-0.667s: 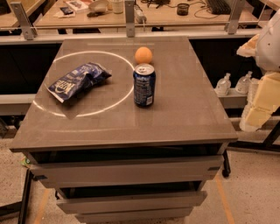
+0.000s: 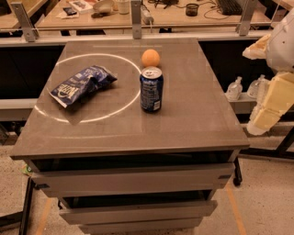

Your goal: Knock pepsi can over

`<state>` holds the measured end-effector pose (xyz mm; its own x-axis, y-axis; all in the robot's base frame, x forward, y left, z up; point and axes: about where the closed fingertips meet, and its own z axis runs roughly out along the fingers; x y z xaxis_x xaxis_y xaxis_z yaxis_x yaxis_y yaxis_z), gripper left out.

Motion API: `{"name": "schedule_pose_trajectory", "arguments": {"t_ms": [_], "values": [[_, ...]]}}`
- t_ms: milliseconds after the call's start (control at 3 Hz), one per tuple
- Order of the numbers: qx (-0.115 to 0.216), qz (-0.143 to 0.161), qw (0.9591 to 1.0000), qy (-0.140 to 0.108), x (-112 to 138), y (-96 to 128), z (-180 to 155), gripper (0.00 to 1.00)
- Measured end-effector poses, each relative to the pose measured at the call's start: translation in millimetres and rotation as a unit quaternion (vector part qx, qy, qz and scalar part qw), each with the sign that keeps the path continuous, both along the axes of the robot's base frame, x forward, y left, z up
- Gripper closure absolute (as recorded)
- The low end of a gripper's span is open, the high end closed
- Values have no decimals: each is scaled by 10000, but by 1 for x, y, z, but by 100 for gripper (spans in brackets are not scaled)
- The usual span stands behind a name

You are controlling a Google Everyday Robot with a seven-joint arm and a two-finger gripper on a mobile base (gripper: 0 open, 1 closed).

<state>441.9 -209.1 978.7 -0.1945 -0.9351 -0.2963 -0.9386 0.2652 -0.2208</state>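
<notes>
The pepsi can (image 2: 151, 90) stands upright near the middle of the grey table (image 2: 193, 119). It is dark blue with white markings and a silver top. It sits just outside the right arc of a white circle drawn on the tabletop. My gripper (image 2: 265, 118) hangs with the cream-coloured arm at the right edge of the view. It is beyond the table's right side, well to the right of the can and touching nothing.
An orange fruit (image 2: 150, 58) sits just behind the can. A blue-and-white snack bag (image 2: 82, 85) lies inside the circle at the left. Small bottles (image 2: 235, 88) stand on a lower shelf at the right. A cluttered desk (image 2: 138, 11) runs behind the table.
</notes>
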Motion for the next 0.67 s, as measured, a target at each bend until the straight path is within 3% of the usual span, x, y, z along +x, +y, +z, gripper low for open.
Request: {"name": "schedule_pose_trajectory", "arguments": {"t_ms": [333, 667], "values": [[985, 314, 9946, -33, 23, 3, -13, 0], [2200, 747, 9725, -176, 47, 23, -27, 0]]}}
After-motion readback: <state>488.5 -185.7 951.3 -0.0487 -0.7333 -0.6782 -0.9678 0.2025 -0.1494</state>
